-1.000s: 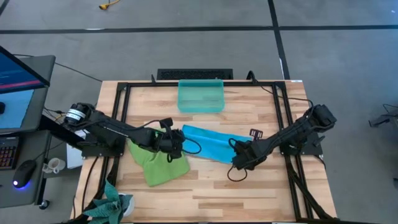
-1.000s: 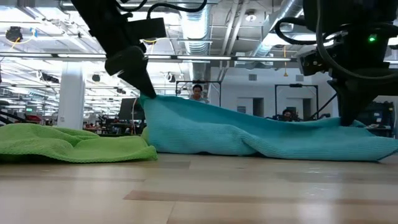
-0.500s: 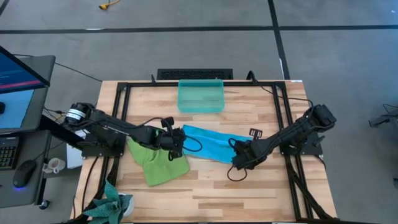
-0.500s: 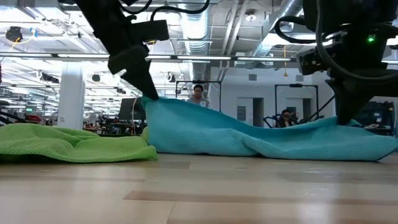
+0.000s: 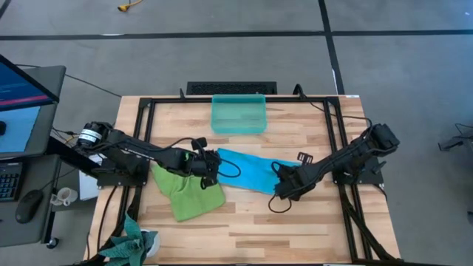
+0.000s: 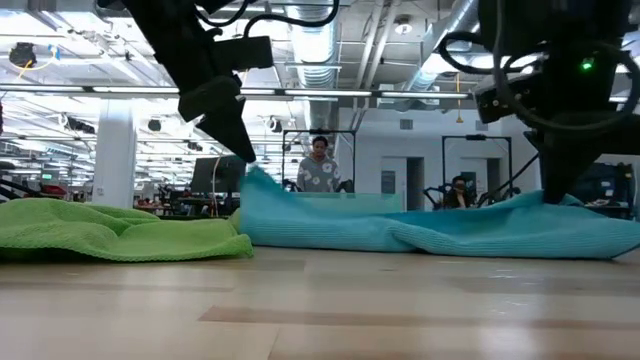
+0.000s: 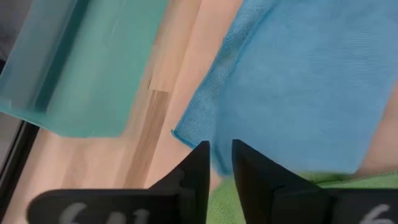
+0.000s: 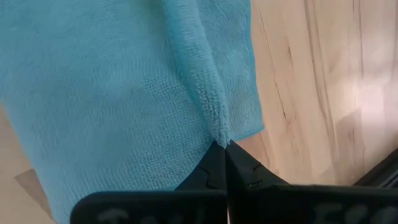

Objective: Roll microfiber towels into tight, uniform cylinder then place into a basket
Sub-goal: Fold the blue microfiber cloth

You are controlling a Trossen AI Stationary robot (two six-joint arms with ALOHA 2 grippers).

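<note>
Blue towel [image 5: 251, 171] lies flat and rumpled, nubby microfiber, just in front of the translucent teal basket [image 5: 238, 114]. Right gripper [image 8: 222, 148] pinches its folded corner; left gripper [image 7: 219, 155] stands slightly parted, empty, at the other end. Crumpled lime-green towel [image 5: 188, 194] alongside on the wooden table [image 5: 244, 222].

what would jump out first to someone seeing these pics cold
The bright blue towel spread across the middle of the table draws the eye, with an arm at each end. The right end effector is shut on a pinched fold at one edge, while the left end effector sits open just off the opposite corner. A crumpled lime green towel lies beside it, and the teal basket waits at the far edge.
</note>
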